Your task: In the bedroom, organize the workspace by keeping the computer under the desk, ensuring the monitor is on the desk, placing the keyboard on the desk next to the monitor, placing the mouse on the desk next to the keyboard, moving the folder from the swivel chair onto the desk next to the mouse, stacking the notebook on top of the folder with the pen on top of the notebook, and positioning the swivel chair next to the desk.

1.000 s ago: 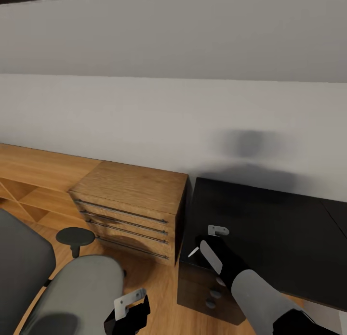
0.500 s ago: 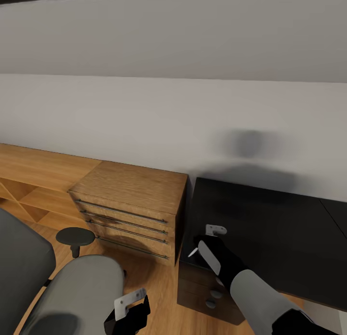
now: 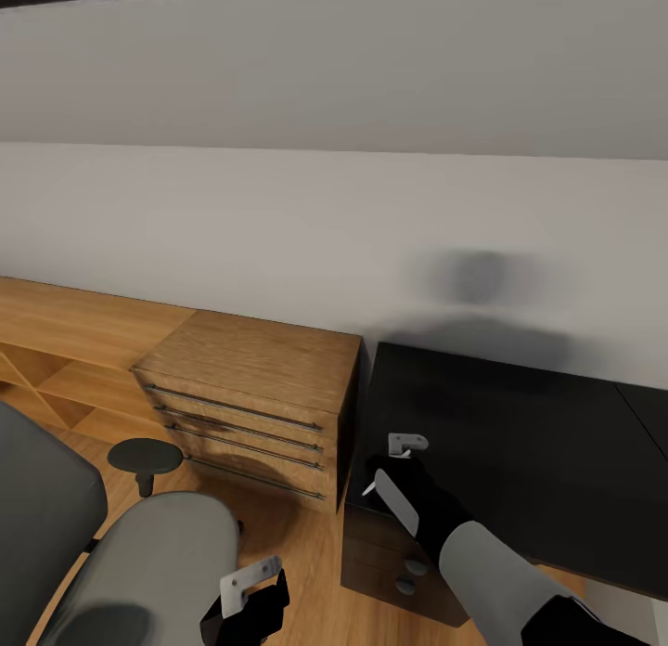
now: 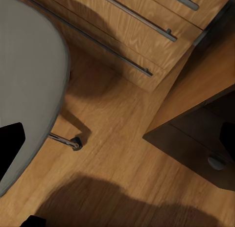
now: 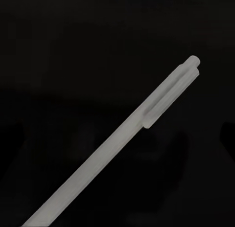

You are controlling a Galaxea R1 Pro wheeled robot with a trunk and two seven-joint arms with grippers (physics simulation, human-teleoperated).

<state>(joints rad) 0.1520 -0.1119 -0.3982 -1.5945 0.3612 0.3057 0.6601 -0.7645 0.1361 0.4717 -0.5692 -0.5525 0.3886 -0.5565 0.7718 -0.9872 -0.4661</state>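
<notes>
A thin silvery-white pen lies on the glossy black desk. One end of the pen pokes out at the desk's left end. My right gripper hovers low right over it, open, with the pen running between its fingers. The grey swivel chair stands at the lower left, with its seat and a castor in the left wrist view. My left gripper hangs open and empty beside the seat, above the wooden floor.
A light wooden drawer cabinet stands against the desk's left end, with a low wooden shelf further left. Black desk drawers with silver knobs sit under the desk's end. A white wall runs behind everything.
My right gripper has slid a little to the left over the desk's end, and the pen's other end now shows too. The left arm and the chair are unchanged.
</notes>
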